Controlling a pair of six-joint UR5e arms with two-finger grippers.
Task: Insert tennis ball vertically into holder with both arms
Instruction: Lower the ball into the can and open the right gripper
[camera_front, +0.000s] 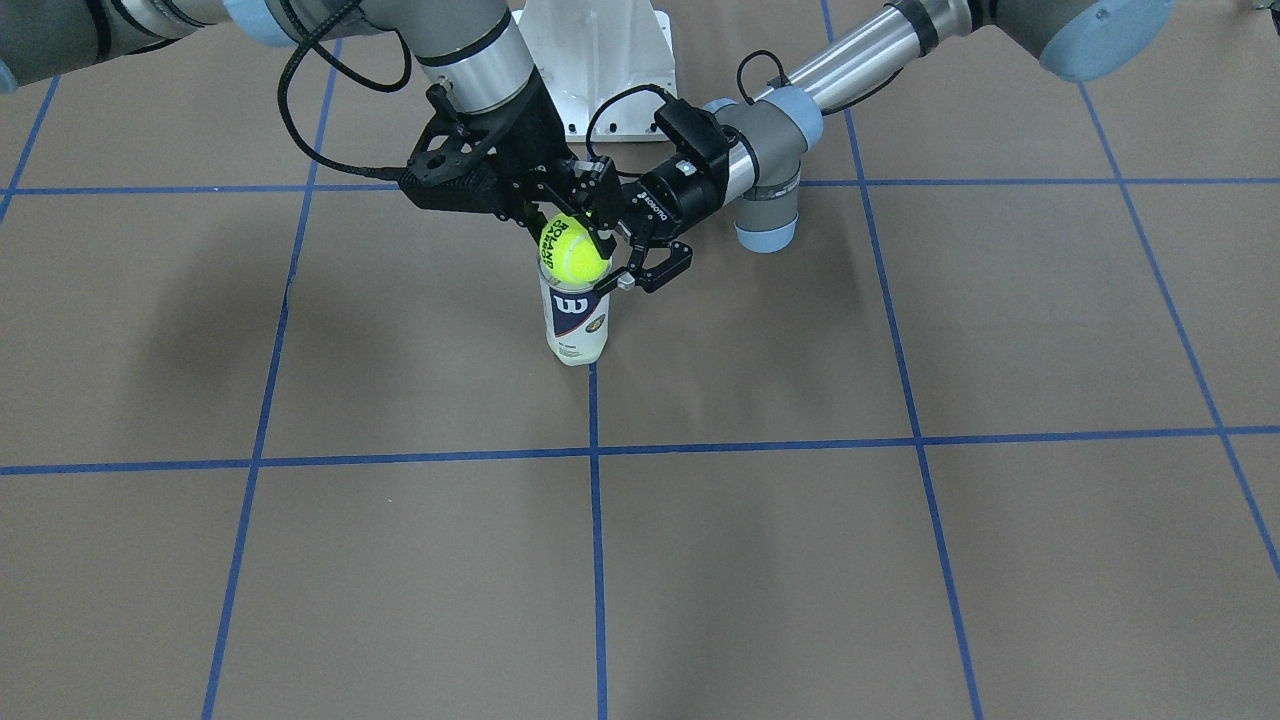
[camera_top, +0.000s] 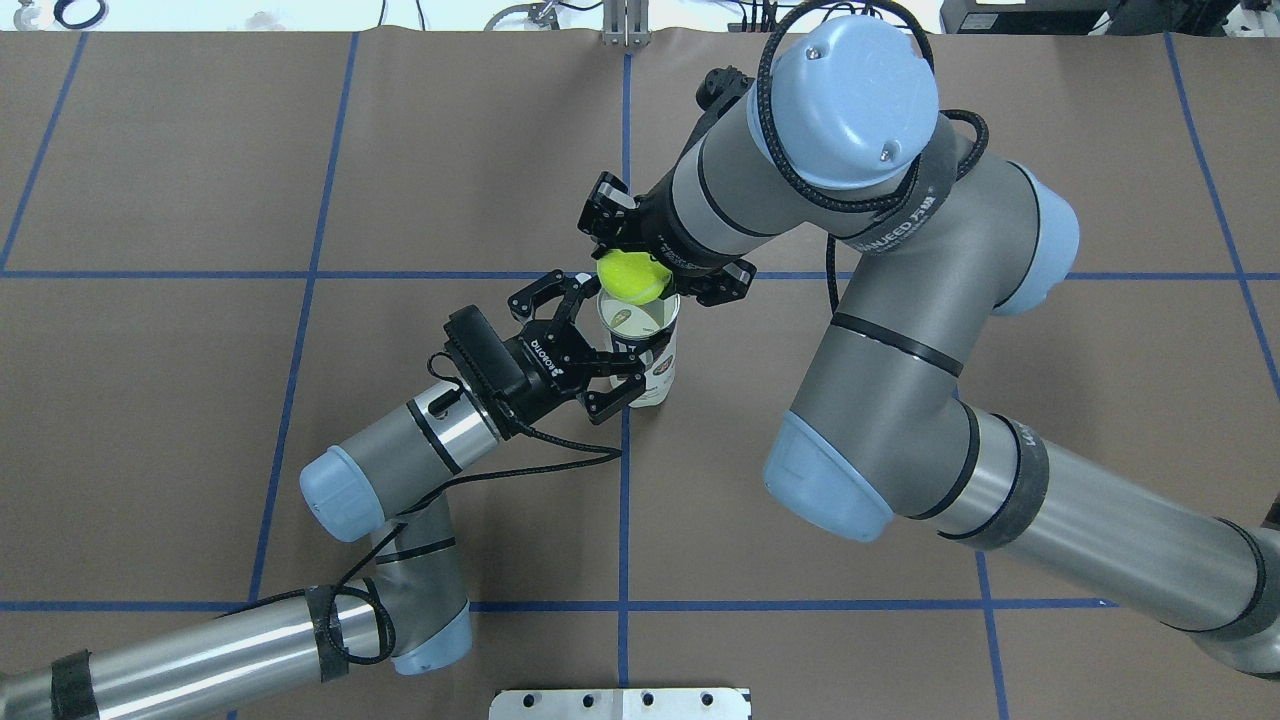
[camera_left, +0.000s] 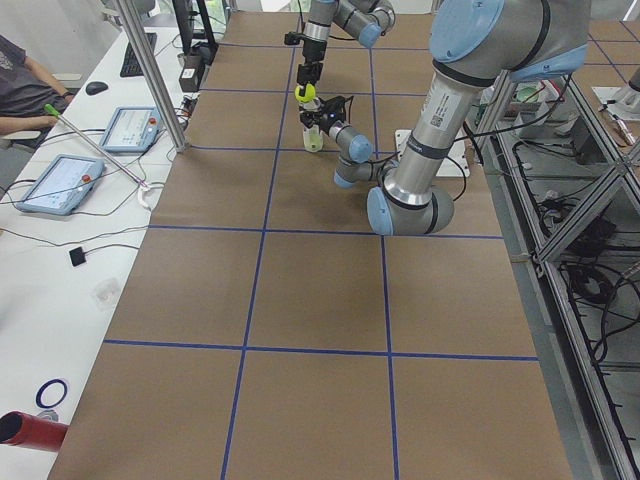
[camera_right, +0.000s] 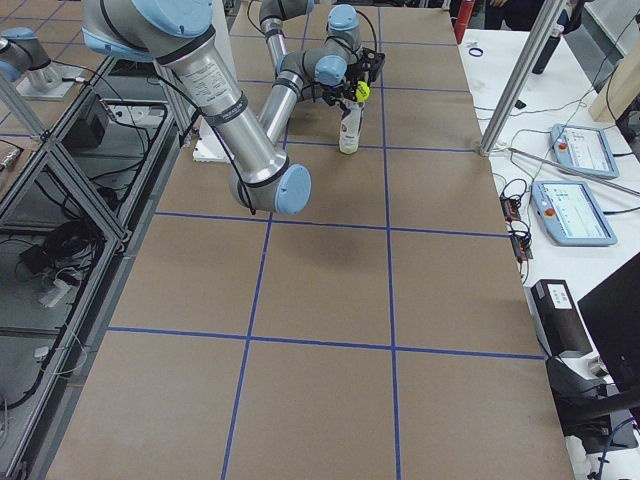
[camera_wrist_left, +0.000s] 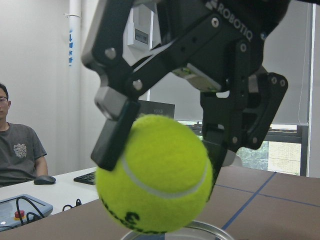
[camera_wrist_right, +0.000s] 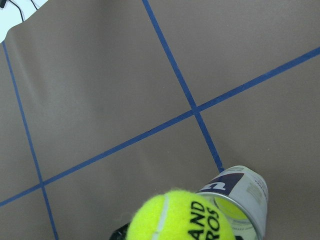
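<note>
The left gripper (camera_top: 606, 338) reaches in level from the robot-side left corner of the surface (camera_top: 300, 150). Its jaws are spread wide, with the fingertips at the upper wall of the holder (camera_top: 655, 372). They look to bracket the can rather than clamp it, and I cannot tell whether the pads press on the plastic. The holder stands upright about midway between the left and right edges of the surface, well in from the robot-side and far edges. Its foot is just beside a blue tape line (camera_top: 624, 500).

Over the holder's open mouth hangs the tennis ball (camera_top: 632, 277), pinched between the fingers (camera_wrist_left: 114, 135) of the right gripper (camera_front: 572, 232). That gripper is closed on the ball's sides and points downward, on the arm that comes in from the right edge. In the left wrist view the ball's underside sits just at the silvery rim (camera_wrist_left: 212, 229), not yet inside.

I judge the step in hand to be the insertion itself, with the ball lined up over the mouth and the can steadied. The next move calls for a short, straight descent that keeps the ball centred, so it does not catch the rim and tip the holder. The right fingers should then part to let the ball drop, while the left gripper guards the can until the ball is clear.
</note>
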